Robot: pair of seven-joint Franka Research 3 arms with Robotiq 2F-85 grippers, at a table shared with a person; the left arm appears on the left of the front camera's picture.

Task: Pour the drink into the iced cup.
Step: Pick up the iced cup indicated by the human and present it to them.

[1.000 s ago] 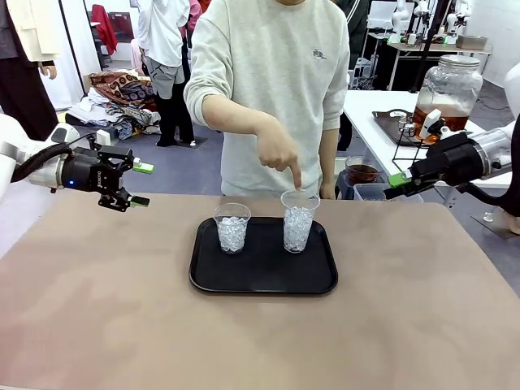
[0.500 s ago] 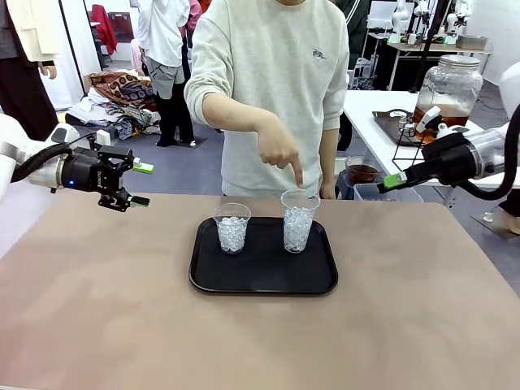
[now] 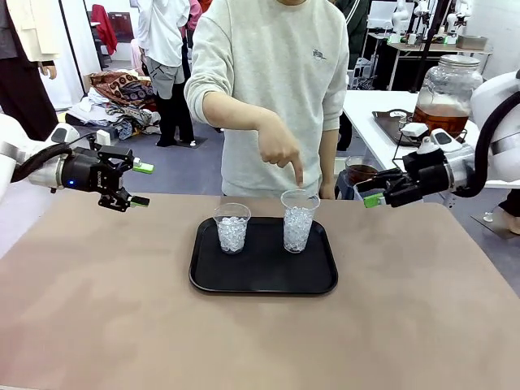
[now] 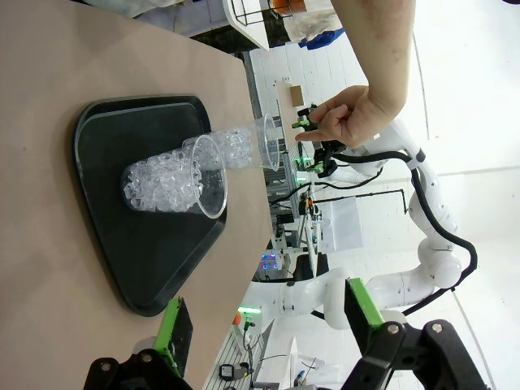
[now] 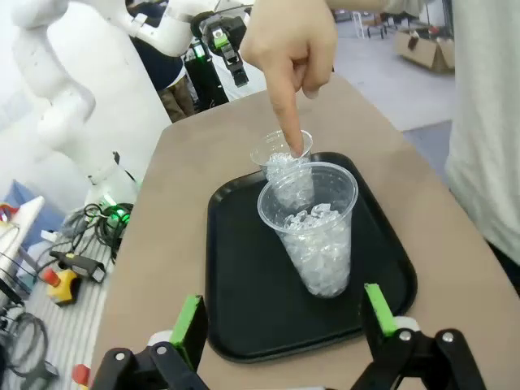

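Two clear cups of ice stand on a black tray: a shorter left cup and a taller right cup. A person's hand points a finger down at the right cup's rim. The drink, amber liquid, fills a glass dispenser jar on a side table at the far right. My right gripper hovers open at the table's far right edge, aimed at the tray. In its wrist view the gripper frames the near cup. My left gripper hangs open above the table's far left.
The tan table is bare around the tray. A white side table with a dark tray and a wire stand carries the jar. People, clothes and other tables fill the background. In the left wrist view, its gripper faces the tray sideways.
My right arm has swung left from beside the jar, bringing its open gripper down toward the table's right edge. The left arm, the cups and the pointing hand have stayed put.
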